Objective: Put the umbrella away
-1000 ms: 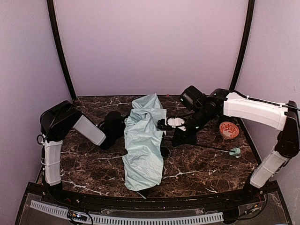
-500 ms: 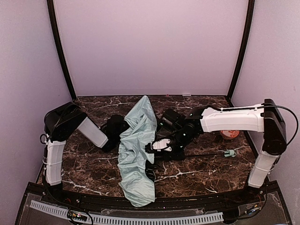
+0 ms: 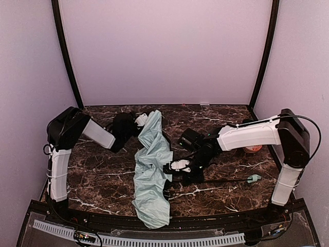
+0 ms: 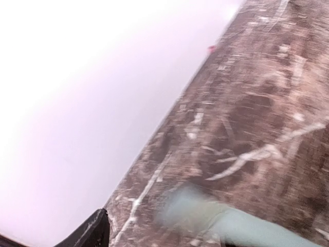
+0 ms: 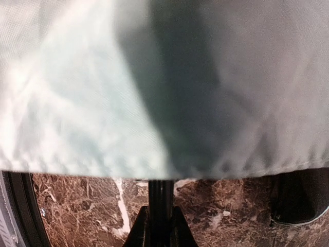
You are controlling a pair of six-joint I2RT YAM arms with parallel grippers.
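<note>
Two claws work on the umbrella (image 3: 151, 170), which lies long and crumpled down the middle of the counter (image 3: 103, 175). Right claw (image 5: 160, 229) is pinched shut on its thin black shaft (image 5: 160, 198). Left claw (image 3: 139, 121) looks open and holds nothing, by the far tip of the cloth. I think it should grab that tip low and pull straight, slowly. No words or labels show.

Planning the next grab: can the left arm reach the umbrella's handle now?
Probably not: the handle lies far right, beyond the fabric and the right arm, well away from the left gripper.
</note>
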